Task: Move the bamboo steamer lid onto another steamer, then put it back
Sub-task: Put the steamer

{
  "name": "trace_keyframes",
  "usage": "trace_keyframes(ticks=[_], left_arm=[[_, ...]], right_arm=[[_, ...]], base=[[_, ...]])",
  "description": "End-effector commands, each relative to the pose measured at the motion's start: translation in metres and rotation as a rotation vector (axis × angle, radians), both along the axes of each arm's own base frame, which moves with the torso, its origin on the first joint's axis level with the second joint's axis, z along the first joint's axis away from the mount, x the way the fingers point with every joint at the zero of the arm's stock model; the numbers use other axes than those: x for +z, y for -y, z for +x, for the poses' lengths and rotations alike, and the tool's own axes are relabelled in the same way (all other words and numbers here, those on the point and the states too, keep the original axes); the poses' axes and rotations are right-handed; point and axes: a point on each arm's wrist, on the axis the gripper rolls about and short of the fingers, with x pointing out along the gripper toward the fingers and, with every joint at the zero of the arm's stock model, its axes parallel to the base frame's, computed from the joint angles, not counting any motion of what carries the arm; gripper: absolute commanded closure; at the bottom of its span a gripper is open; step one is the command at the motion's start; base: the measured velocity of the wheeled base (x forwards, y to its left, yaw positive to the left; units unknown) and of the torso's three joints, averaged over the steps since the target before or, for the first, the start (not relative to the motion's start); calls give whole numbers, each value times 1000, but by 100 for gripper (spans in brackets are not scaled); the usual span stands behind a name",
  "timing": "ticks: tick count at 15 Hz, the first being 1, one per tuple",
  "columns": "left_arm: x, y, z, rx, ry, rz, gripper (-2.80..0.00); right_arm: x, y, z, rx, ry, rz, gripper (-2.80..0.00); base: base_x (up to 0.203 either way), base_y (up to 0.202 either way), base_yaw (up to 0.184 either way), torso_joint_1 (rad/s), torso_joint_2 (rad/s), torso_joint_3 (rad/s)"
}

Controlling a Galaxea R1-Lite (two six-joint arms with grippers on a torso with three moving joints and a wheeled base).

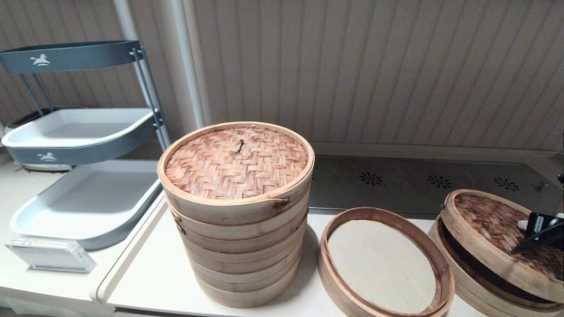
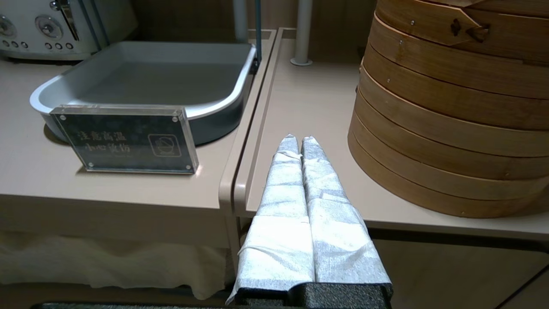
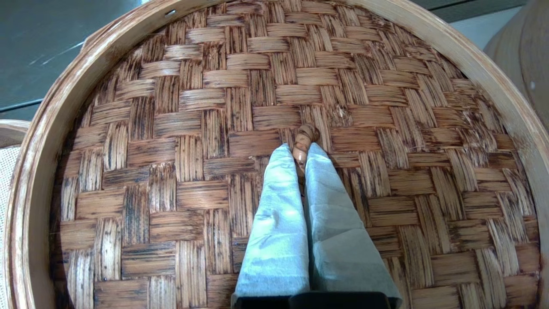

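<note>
The bamboo steamer lid [image 1: 489,220], dark brown weave with a pale rim, hangs tilted over a shallow basket [image 1: 462,281] at the far right, with a dark gap under its left side. My right gripper [image 1: 516,251] comes in from the right, shut on the lid's centre knot [image 3: 303,139]; the right wrist view shows the gripper [image 3: 301,150] with both wrapped fingers pinching the knot. Another steamer [image 1: 339,229], shallow with a beige cloth liner, stands uncovered just left of the lid. My left gripper [image 2: 299,139] is shut and empty, low at the table's front edge beside the tall stack.
A tall pale steamer stack [image 1: 238,246] with a reddish-tan lid stands left of centre. Farther left are a grey tiered tray rack [image 1: 79,132] and an acrylic sign [image 1: 50,255]. A dark steel panel [image 1: 418,180] runs behind the baskets.
</note>
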Motion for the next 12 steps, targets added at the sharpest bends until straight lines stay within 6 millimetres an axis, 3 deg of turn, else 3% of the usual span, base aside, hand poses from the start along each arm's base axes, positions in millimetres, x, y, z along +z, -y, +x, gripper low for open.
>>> trace_keyframes(ticks=[1,6,12], left_arm=[[-7,0,2,0,-22,0,0],[-7,0,2,1,-22,0,0],[-7,0,2,0,-22,0,0]], right_arm=[[5,-3,-2,9,20,-12,0],[7,-9,-2,28,26,-14,0],[12,-45,-1,126,42,-46,0]], base=[[0,0,0,0,0,0],[0,0,0,0,0,0],[0,0,0,0,0,0]])
